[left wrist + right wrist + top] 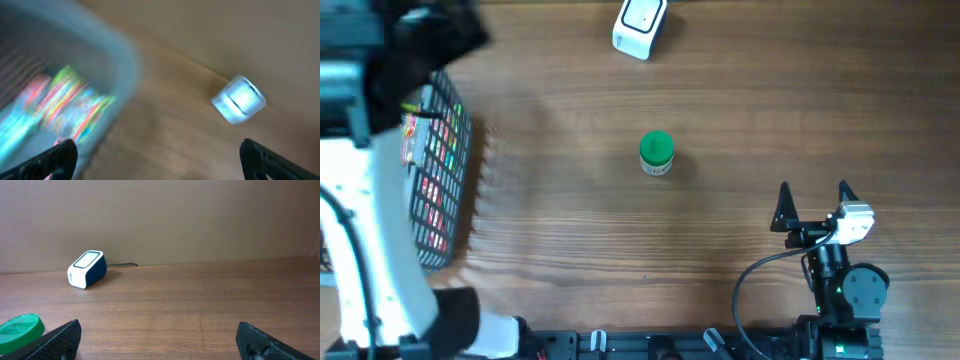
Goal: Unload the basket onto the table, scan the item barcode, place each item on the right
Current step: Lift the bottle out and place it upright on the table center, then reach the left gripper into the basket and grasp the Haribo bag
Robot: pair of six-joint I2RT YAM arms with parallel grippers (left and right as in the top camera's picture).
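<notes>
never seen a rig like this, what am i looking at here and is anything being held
Two robot arms sit at a wooden table. One picture looks straight down; the other two come from cameras on each wrist, so the dark tips at the bottom are that arm's own fingers. On the table: a white barcode scanner, a small green-lidded jar and a plastic basket of colourful packets. The left end effector, blurred, is near the basket; the right end effector is by the front edge. Both are open, holding nothing.
</notes>
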